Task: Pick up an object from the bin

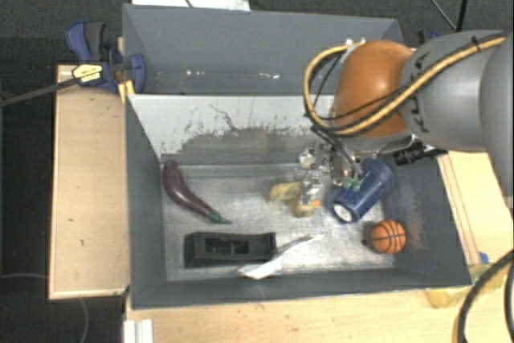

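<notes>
My gripper (319, 173) is down in the right half of the bin, under the orange wrist cover. Its lower end is right at a small yellowish thing (287, 192) lying on the bin floor in the middle; whether it touches that thing I cannot tell. A blue cylindrical can (363, 189) with a dark end lies tilted just to the gripper's right, close against it. A small orange ball (388, 236) with dark lines rests further to the front right.
A purple eggplant (185, 192) lies at the left. A black oblong block (230, 247) sits at the front left, with a white flat utensil (277, 256) beside it along the front wall. The arm and its cables hang over the bin's right side.
</notes>
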You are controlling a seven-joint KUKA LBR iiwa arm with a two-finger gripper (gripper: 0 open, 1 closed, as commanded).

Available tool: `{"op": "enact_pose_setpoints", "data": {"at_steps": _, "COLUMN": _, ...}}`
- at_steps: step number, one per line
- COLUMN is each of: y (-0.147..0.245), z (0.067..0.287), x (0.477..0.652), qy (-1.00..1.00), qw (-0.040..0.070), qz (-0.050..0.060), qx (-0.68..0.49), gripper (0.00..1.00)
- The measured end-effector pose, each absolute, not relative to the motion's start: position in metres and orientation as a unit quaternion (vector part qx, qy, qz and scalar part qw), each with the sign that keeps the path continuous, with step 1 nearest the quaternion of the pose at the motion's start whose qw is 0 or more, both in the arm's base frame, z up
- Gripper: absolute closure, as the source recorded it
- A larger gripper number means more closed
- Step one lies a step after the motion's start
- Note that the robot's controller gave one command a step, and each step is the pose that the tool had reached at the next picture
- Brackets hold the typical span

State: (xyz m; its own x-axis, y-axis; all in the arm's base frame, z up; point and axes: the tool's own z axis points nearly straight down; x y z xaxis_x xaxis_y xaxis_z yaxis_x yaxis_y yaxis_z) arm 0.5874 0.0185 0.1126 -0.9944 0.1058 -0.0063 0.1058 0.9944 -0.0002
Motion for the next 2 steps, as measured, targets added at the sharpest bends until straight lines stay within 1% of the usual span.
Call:
{"op": "enact_pose_setpoints", "data": {"at_steps": 1, "y": 0.019, "z": 0.113, "x": 0.587, "qy": 0.999, "qw": 0.003, "qz": 0.0, "qx": 0.053, "gripper": 1.0}}
{"op": "enact_pose_setpoints", "data": {"at_steps": 2, "y": 0.019, "z": 0.156, "x": 0.588, "qy": 0.999, "qw": -0.003, "qz": 0.0, "qx": 0.054, "gripper": 1.0}}
